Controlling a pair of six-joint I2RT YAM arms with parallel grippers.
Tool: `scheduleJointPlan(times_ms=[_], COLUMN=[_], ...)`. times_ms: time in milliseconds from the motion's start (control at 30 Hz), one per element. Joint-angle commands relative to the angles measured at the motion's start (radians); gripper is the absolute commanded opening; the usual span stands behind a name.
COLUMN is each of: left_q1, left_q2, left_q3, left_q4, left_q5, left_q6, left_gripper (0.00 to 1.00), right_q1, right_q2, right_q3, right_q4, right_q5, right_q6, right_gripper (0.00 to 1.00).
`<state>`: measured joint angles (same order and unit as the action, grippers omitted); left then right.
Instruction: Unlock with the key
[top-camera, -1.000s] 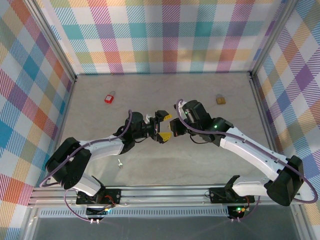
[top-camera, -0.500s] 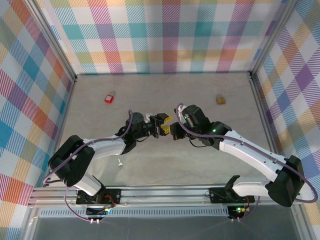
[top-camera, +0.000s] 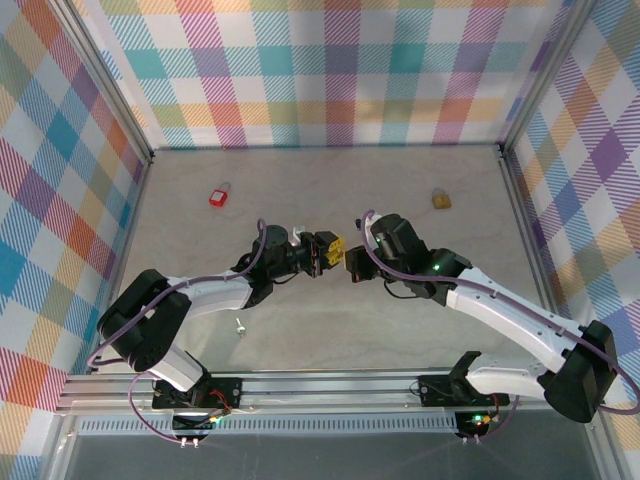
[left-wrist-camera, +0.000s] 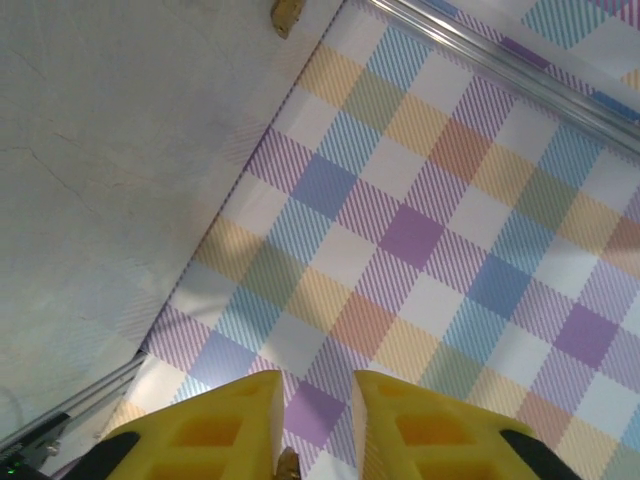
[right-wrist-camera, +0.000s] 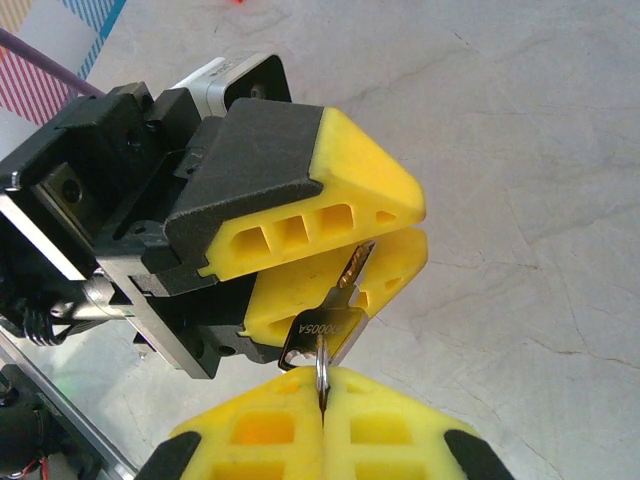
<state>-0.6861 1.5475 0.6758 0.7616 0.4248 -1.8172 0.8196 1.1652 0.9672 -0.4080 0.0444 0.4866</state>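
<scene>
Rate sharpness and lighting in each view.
Top external: even light, sharp, soft shadows on the table. Left wrist: the plaid wall is crisp, the yellow fingers at the bottom edge are soft. Right wrist: the key is sharp enough to show its stamp; no glare.

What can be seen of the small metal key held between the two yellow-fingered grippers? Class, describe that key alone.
The small metal key has a dark flat head stamped with characters and a pale, notched blade. A thin wire ring through the head is pinched by the right gripper. The key is tilted above the table, its blade pointing up between the closing yellow fingers of the left gripper.
</scene>
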Motion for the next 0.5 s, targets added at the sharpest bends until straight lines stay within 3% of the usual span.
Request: scheduleJointPlan(times_ms=[0, 367, 467], left_q1=[-0.001, 0.005, 0.007], left_q2=[-0.023, -0.040, -0.075], left_q3=[0.014, 0.022, 0.032], left_q4=[-0.025, -0.048, -0.115], left_q5=[-0.001, 0.008, 0.008], left_q6=[0.026, 0.057, 0.112], left_gripper=[0.21, 0.00, 0.00], right_q1=[0.009, 0.007, 0.003], right_q2=[-0.022, -0.015, -0.015], right_q3=[-0.016, -0.014, -0.012], right_q4=[0.015, 0.009, 0.013], right_q5=[0.012, 0.017, 0.009], right_q6=[0.010, 0.012, 0.018], right_gripper=[0.00, 0.00, 0.00])
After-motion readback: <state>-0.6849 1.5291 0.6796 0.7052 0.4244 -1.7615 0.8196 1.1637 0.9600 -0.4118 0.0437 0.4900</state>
